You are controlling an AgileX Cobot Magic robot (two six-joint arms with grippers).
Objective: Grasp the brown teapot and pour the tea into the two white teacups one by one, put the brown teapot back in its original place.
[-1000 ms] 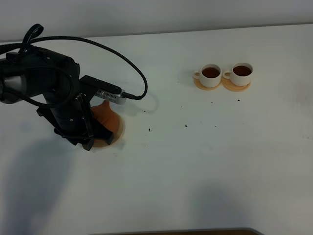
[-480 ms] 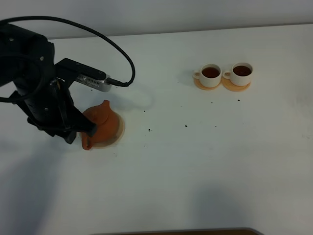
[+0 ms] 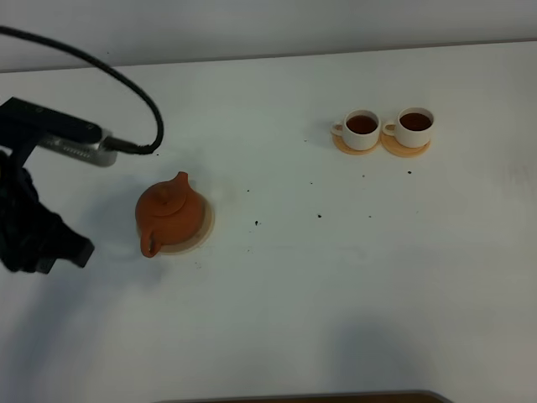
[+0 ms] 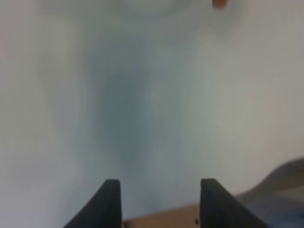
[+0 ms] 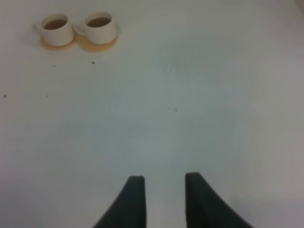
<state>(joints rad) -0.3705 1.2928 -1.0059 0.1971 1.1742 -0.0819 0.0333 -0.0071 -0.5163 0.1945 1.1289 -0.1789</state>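
Note:
The brown teapot (image 3: 170,215) stands upright on its large pale tan coaster (image 3: 204,228), the original place, left of the table's middle. My left arm (image 3: 29,227) is well to the teapot's left and apart from it. In the blurred left wrist view my left gripper (image 4: 159,199) is open wide and empty, with only a sliver of the teapot (image 4: 219,4) showing. The two white teacups (image 3: 362,129) (image 3: 414,126) hold dark tea (image 3: 362,123) at the far right. My right gripper (image 5: 163,197) has its fingers slightly apart over bare table, empty, far from the teacups (image 5: 56,28) (image 5: 99,26).
Each cup rests on a small orange-tan coaster (image 3: 406,150). Dark specks (image 3: 320,216) dot the white table between teapot and cups. A black cable (image 3: 134,92) arcs above the left arm. A brown edge (image 3: 294,396) shows at the table's near side.
My left arm has drawn back to the left, off the teapot. Its jaws opened wider. The teapot stays on its coaster, now uncovered. Cups and right gripper have not moved.

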